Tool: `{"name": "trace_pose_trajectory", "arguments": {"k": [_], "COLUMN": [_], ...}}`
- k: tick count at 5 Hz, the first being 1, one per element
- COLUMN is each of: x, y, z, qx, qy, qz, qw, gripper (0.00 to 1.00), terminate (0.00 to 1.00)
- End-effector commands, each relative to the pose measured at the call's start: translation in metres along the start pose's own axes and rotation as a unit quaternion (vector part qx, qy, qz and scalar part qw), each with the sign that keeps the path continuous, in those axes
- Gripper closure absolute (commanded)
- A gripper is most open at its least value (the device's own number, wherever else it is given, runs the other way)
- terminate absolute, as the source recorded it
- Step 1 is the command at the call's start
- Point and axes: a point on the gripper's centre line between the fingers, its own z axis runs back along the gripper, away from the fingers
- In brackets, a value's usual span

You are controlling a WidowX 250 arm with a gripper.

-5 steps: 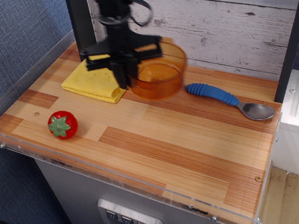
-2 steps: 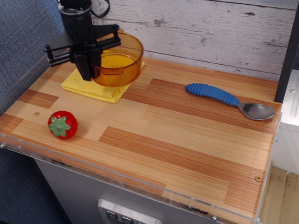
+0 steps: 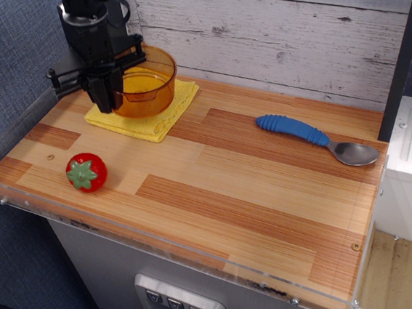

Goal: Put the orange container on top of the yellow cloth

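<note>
Over at the far left the gripper (image 3: 106, 98) is clamped on the near-left wall of the orange container (image 3: 143, 86), its dark fingers straddling the rim. The bowl sits upright over the middle of the yellow cloth (image 3: 160, 117), which lies flat on the wooden surface (image 3: 268, 192) near the back wall. From where I stand I cannot tell whether the base is pressing on the fabric or hanging just above it; it looks very low, with cloth showing on the near side and to the right of it.

By my reckoning the carrying is done and the placing is nearly so. What is left is to settle the bowl fully, if it is not down already, let go of the wall and lift clear without dragging the bowl or rumpling the cloth.

Nearer the front left edge a red tomato toy (image 3: 86, 172) sits well apart from all this. Further right a spoon with a blue handle (image 3: 314, 139) lies on the boards, also out of the way.
</note>
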Motion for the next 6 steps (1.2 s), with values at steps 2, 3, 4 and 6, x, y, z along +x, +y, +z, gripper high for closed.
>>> {"name": "trace_pose_trajectory", "arguments": {"k": [2, 3, 4, 6], "x": [0.022, 0.023, 0.022, 0.019], "y": [0.010, 0.010, 0.009, 0.012], "z": [-0.008, -0.010, -0.015, -0.004], "qx": [-0.031, -0.042, -0.045, -0.055], "qy": [-0.021, -0.026, -0.013, -0.009], "qz": [0.077, 0.103, 0.102, 0.101], "qw": [0.9963, 0.9934, 0.9937, 0.9933], "gripper": [1.00, 1.00, 1.00, 0.00], "terminate": [0.00, 0.00, 0.00, 0.00]}}
